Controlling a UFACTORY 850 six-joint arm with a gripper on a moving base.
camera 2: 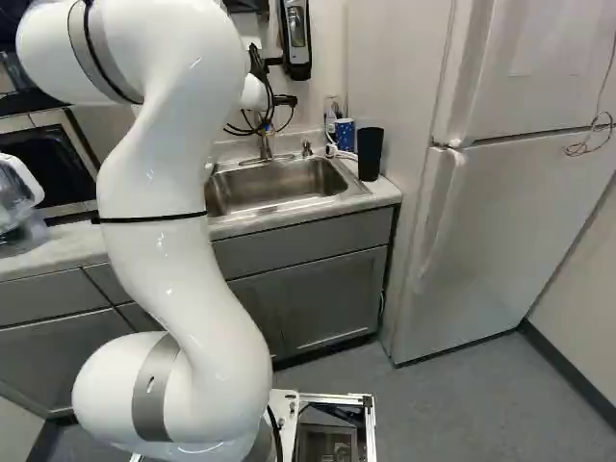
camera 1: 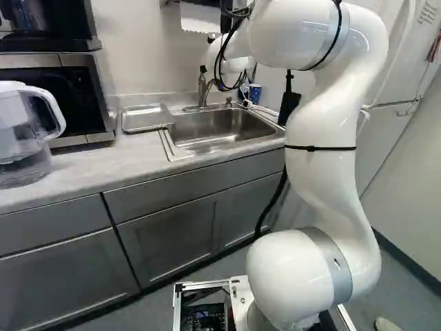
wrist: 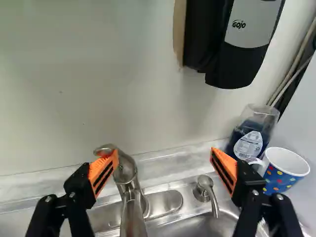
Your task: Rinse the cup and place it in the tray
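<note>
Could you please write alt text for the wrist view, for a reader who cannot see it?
The open, empty tool hovers at a steel sink, one finger toward the faucet, the other toward a dotted blue mug. A bottle of dark liquid stands beside the mug, and a soap dispenser hangs on the wall.

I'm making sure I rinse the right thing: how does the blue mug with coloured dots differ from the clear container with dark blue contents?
The blue mug with coloured dots is opaque, while the clear container with dark blue contents is see-through near its top. The mug shows a white handle; none shows on the container. The mug is dotted, whereas the container bears a pale label. Both stand close together behind the sink.
</note>
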